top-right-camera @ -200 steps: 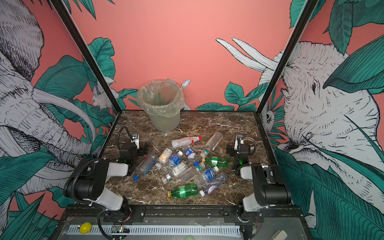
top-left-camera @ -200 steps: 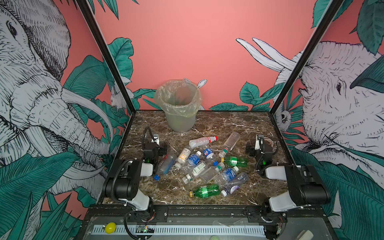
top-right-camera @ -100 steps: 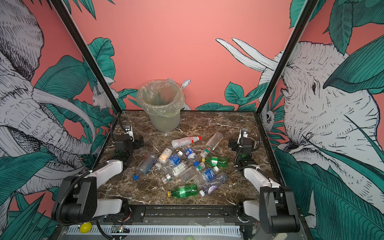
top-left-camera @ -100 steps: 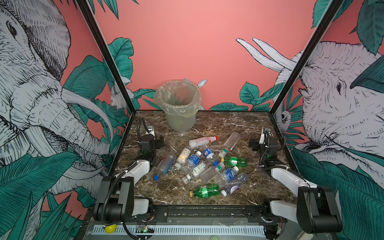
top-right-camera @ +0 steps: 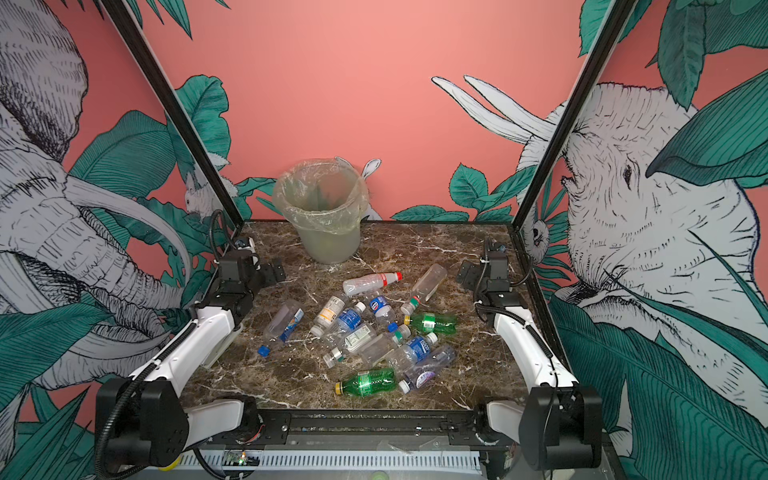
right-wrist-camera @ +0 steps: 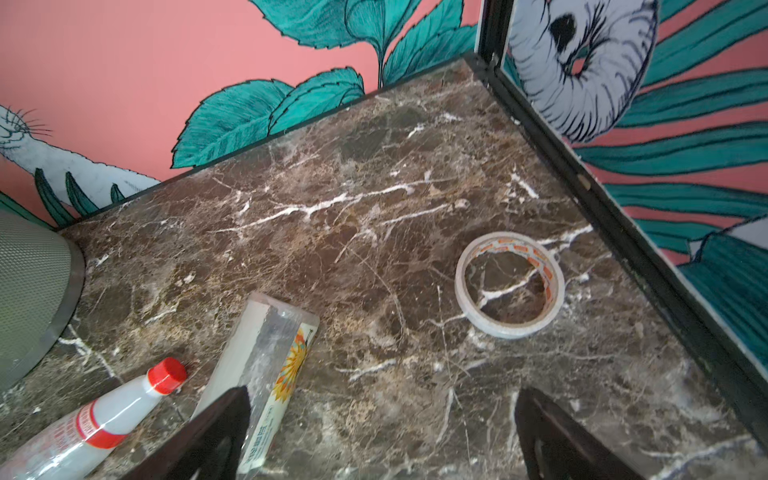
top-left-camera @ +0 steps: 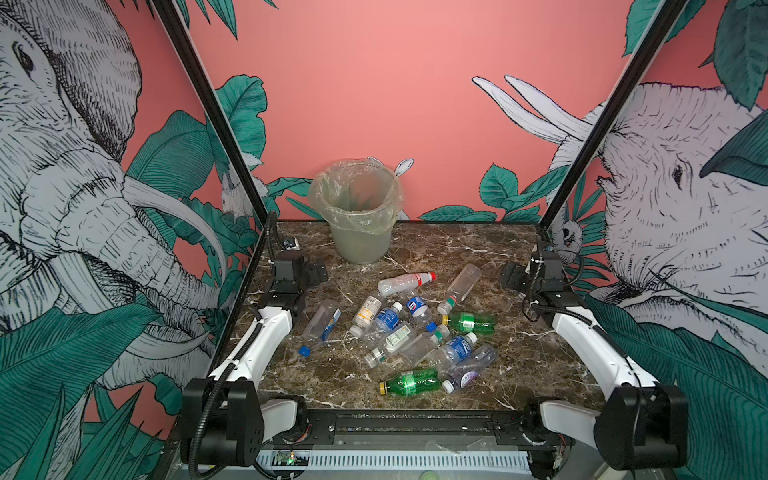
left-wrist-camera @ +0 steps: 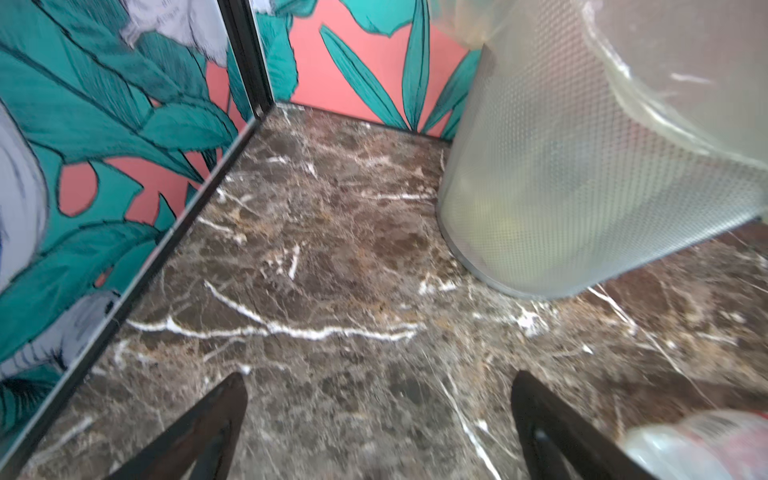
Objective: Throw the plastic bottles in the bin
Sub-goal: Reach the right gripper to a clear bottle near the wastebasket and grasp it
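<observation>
Plastic bottles (top-left-camera: 388,320) untouched; my left gripper (left-wrist-camera: 378,376) and right gripper (right-wrist-camera: 382,392) gape empty; recommend red-capped bottle (top-left-camera: 401,282), seemingly nearest twelve-o'clock bin (top-left-camera: 361,245).

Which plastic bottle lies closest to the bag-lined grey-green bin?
The clear plastic bottle with the red cap, on its side just in front of the round bin; no other bottle has a red cap.

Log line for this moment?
left gripper: open, empty | right gripper: open, empty | plastic bottles: on table | bin: upright
</observation>
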`<state>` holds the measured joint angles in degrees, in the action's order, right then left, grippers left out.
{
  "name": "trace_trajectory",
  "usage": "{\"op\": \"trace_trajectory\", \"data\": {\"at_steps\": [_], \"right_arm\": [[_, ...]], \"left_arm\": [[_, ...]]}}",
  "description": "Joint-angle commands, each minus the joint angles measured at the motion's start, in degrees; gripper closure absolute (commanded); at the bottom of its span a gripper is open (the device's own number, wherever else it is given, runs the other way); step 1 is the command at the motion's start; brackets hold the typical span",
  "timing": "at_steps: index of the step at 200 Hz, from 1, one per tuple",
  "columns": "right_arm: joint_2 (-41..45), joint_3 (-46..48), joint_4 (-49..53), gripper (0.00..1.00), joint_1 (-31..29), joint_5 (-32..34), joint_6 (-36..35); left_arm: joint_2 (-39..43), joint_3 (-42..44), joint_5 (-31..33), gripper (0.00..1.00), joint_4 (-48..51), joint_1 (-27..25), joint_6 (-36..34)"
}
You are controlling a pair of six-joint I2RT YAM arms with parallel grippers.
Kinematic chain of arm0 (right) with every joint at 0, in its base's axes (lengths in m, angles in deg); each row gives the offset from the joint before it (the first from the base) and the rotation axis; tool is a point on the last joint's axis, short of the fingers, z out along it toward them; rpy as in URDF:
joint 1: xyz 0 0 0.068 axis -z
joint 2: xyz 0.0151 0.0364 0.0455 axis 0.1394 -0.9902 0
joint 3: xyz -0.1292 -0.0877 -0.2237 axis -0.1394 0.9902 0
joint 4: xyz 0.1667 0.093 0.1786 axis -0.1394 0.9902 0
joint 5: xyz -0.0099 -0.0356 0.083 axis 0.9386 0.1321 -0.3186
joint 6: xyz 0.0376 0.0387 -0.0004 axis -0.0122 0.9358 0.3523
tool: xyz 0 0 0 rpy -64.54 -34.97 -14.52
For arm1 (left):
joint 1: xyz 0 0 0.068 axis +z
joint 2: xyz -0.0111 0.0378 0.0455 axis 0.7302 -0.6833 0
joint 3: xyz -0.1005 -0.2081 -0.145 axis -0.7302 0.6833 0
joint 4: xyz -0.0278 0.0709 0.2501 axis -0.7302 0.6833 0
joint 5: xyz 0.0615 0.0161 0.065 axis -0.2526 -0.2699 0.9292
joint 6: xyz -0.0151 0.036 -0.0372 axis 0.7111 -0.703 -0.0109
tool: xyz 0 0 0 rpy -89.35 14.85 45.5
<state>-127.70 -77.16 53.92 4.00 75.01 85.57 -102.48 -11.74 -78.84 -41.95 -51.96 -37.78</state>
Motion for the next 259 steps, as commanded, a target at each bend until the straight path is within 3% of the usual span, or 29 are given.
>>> {"op": "trace_trajectory", "data": {"at_steps": [1, 48, 121, 168, 193, 259], "right_arm": [[-1.08, -3.42, 9.97, 0.01, -1.4, -1.05, 6.52], [-6.16, -10.79, 18.81, 0.01, -6.32, 0.21, 10.91], [-13.87, -17.89, 23.94, 0.01, -13.04, 1.08, 21.21], [-20.9, -21.5, 23.65, 0.01, -15.64, -0.34, 25.6], [-24.56, -22.47, 21.88, 0.01, -15.85, -1.62, 28.26], [-31.42, -27.19, 22.0, 0.01, -17.21, -0.85, 32.22]], "left_arm": [[2.18, -2.55, -2.73, 0.0, 10.49, 0.27, 3.96], [2.87, -4.25, -11.77, 0.0, 14.96, 0.23, 6.42], [4.47, -4.51, -18.88, 0.0, 19.33, 0.27, 8.79], [5.57, -3.75, -19.39, 0.01, 19.28, 0.23, 8.25], [5.14, -6.04, -16.58, 0.01, 22.74, 0.31, 6.36], [4.33, -3.7, -22.16, 0.01, 18.8, 0.29, 9.07]]}}
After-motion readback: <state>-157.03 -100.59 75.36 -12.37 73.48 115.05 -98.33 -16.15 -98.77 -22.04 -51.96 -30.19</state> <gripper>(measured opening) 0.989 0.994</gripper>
